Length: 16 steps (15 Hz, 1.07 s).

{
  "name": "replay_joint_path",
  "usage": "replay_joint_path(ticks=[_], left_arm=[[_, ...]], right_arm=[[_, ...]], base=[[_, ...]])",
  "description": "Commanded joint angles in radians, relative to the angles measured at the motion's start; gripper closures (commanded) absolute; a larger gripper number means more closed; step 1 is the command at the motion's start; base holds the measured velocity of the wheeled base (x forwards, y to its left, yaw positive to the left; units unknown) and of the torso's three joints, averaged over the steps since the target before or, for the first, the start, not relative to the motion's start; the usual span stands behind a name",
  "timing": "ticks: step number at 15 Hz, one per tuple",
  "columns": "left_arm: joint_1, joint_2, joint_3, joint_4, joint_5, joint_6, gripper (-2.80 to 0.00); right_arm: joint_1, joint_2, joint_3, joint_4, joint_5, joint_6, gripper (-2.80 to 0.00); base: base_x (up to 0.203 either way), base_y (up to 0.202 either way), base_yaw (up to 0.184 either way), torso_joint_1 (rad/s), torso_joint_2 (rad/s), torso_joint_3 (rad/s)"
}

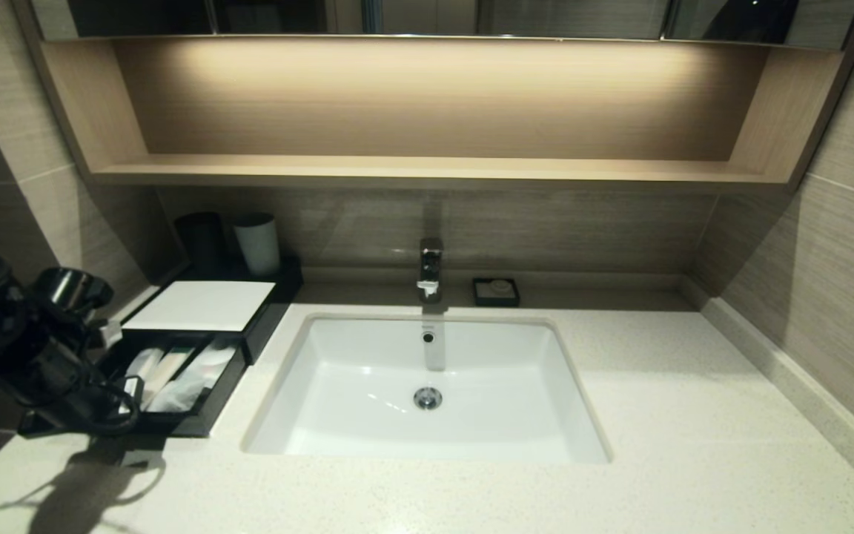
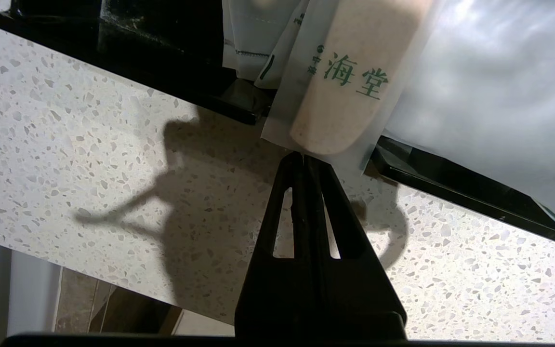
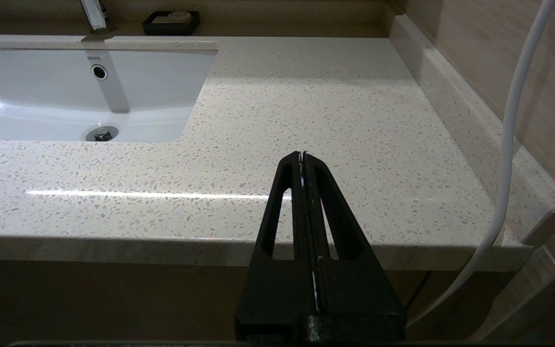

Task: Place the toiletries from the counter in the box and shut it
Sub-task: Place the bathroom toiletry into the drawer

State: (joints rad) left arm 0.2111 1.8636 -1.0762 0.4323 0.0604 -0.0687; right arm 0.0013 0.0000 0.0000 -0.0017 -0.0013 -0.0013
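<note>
Only part of the left arm showed in the head view, a dark mass of joints and cable at the frame's left edge that covered the near left corner of the box (image 1: 208, 348). The left gripper (image 2: 304, 155) was plain in its own wrist view: both fingers pressed flat together, holding nothing, the tip right at the end of one wrapper, though whether it touched the plastic could not be made out. The box sat on the counter (image 1: 664, 415) left of the white sink (image 1: 427, 386), its drawer pulled out toward the counter's front edge beneath the flat white top panel. The toiletries (image 1: 175, 374) lay inside the drawer, side by side. In the left wrist view one wrapper with green characters (image 2: 340, 91) poked through the notch in the black drawer front, a larger translucent packet (image 2: 484, 91) draped over the front beside it, and a third was mostly cut off by the frame edge. How the wrappers overlapped deeper in the drawer was hidden.

Behind the box stood a black cup (image 1: 201, 237) and a white cup (image 1: 258, 243). A small black soap dish (image 1: 496, 291) sat just beside the faucet (image 1: 430, 268).

The right gripper (image 3: 302, 155) was out of the head view; its wrist camera showed it fingers together and empty, off the front edge of the counter's right part, well apart from the box.
</note>
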Motion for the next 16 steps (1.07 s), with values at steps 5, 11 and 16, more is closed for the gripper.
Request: replay_joint_path(ticks=[5, 11, 16], left_arm=[[0.001, -0.004, -0.001, -0.006, -0.001, -0.014, 0.00], [-0.001, -0.011, -0.001, -0.019, -0.002, -0.016, 0.00], [-0.001, -0.020, -0.008, -0.029, -0.001, -0.029, 0.00]], right_arm=[[0.000, -0.001, 0.002, -0.001, 0.000, 0.000, 0.00], [0.000, 0.000, 0.002, 0.000, 0.000, 0.000, 0.00], [0.000, -0.001, 0.002, 0.000, 0.000, 0.000, 0.00]], base=[[0.000, 0.000, 0.000, 0.000, 0.00, 0.000], [0.000, 0.000, 0.000, 0.000, 0.00, 0.000], [0.000, 0.000, 0.000, 0.000, 0.00, 0.000]])
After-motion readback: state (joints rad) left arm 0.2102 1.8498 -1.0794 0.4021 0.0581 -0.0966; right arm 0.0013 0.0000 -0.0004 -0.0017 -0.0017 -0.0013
